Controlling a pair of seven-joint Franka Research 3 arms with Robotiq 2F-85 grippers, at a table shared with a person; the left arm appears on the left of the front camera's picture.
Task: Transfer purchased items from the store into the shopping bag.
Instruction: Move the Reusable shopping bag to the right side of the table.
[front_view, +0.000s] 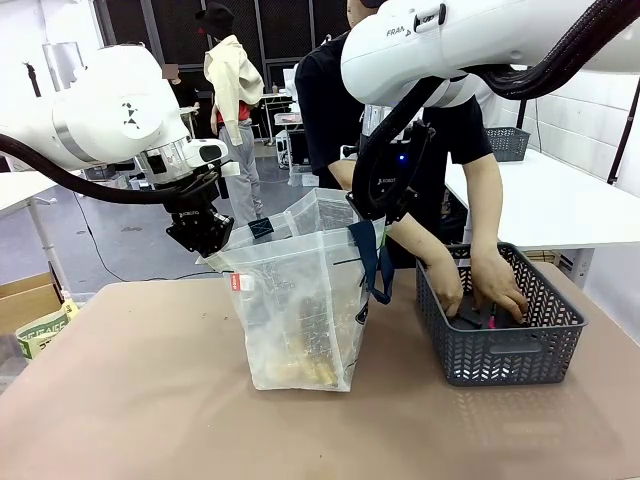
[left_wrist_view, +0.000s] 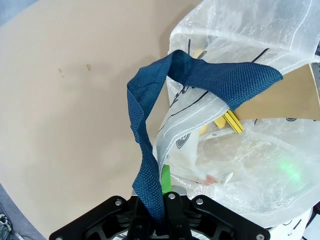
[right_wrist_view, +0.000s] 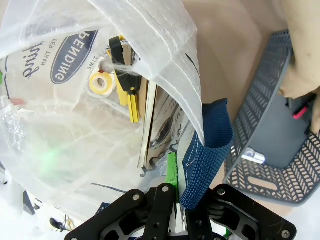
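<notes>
I am holding the shopping bag (front_view: 300, 320) upright and open on the worktop (front_view: 130, 400). My left gripper (front_view: 208, 242) is clamped shut on the navy left strap (left_wrist_view: 147, 165) at one side of the bag's rim. My right gripper (front_view: 373, 214) is clamped shut on the right strap (right_wrist_view: 205, 150) at the other side. Some yellow pieces (left_wrist_view: 231, 120) and other small goods already lie inside the bag. Just beside it, the person's hands (front_view: 490, 290) reach into a grey basket (front_view: 500, 365) for more. The loading looks part done. My next job, I judge, is to hold the mouth wide and steady while things are dropped in.
</notes>
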